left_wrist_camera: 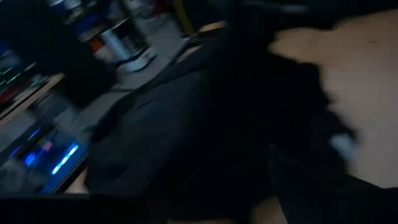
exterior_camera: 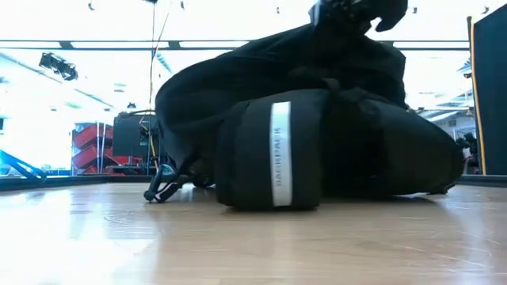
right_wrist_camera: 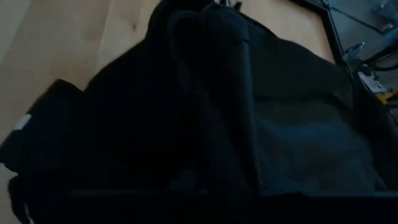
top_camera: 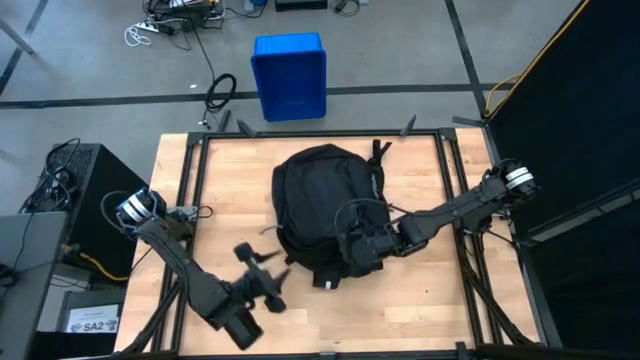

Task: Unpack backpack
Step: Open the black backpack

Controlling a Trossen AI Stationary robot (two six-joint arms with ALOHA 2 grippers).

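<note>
Backpack [top_camera: 318, 205], black and rounded, lies near the middle of the wooden counter [top_camera: 430, 310] in the high view, its straps trailing toward the counter's far edge. Right end effector [top_camera: 357, 248] rests on the bag's near right side, its arm reaching in from the right; its fingers are closed, though what fabric they pinch, if any, cannot be told. Left end effector [top_camera: 262, 268] hangs over bare wood just beside the bag's near left corner, fingers parted and holding nothing. A blue plastic bin [top_camera: 289, 76] stands on the floor beyond the counter, with cables nearby.

From counter height in the low view, the backpack [exterior_camera: 317, 127] fills the middle of the picture, a white reflective stripe [exterior_camera: 280, 153] running upright down its rolled side, a strap end [exterior_camera: 161, 190] lying on the wood at its left. A dark arm part shows at the top edge above the bag.

In the left wrist view, blurred dark fabric of the backpack [left_wrist_camera: 186, 137] crosses the picture, with pale wood to one side and room clutter beyond.

In the right wrist view, the backpack [right_wrist_camera: 280, 130] lies close under the camera, its folds and a strap [right_wrist_camera: 242, 93] filling nearly everything, with wood at the edges
</note>
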